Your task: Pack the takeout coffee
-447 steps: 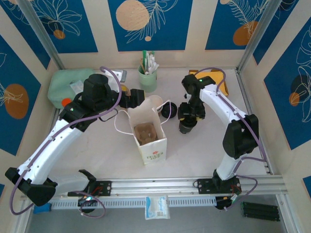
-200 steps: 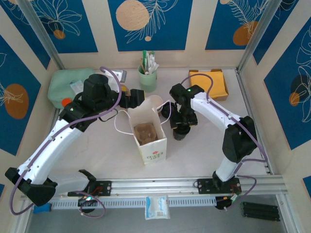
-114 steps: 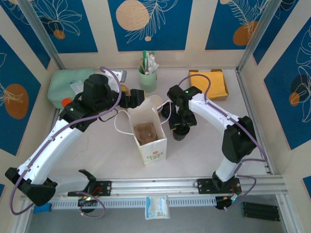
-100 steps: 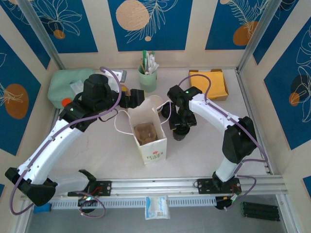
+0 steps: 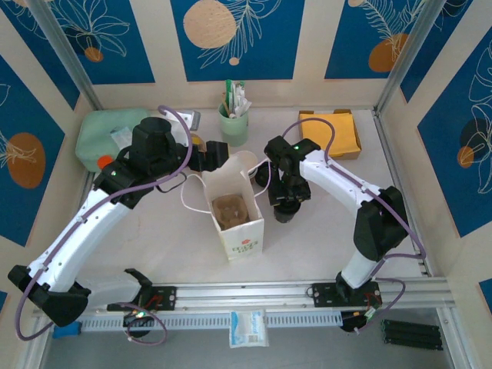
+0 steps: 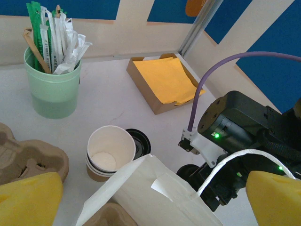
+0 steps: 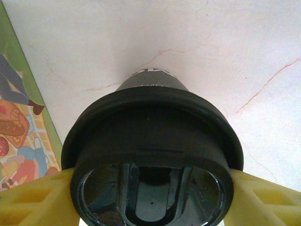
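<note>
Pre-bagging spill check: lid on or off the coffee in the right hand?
On. The black lid sits across the whole top of the coffee cup, between the right hand's yellow fingers.

- The right claw (image 5: 285, 201), clamped on the takeout coffee (image 5: 285, 213) by its lid (image 7: 150, 136), now sits farther left and a little nearer the arm bases than two seconds ago, when it stood further out to the right.
- The gap between the cup and the white paper bag (image 5: 234, 211) is smaller; the cup now stands near the bag's right wall.
- The right arm (image 5: 330, 173) has swung left with it, so the box of yellow napkins (image 5: 336, 132), mostly covered before, lies in plain sight.
- The arm's wrist now hangs just beside the spare black lid (image 5: 262, 175) on the tabletop (image 5: 307, 238), hiding part of it.
- Over the last half second the shift is only slight.
</note>
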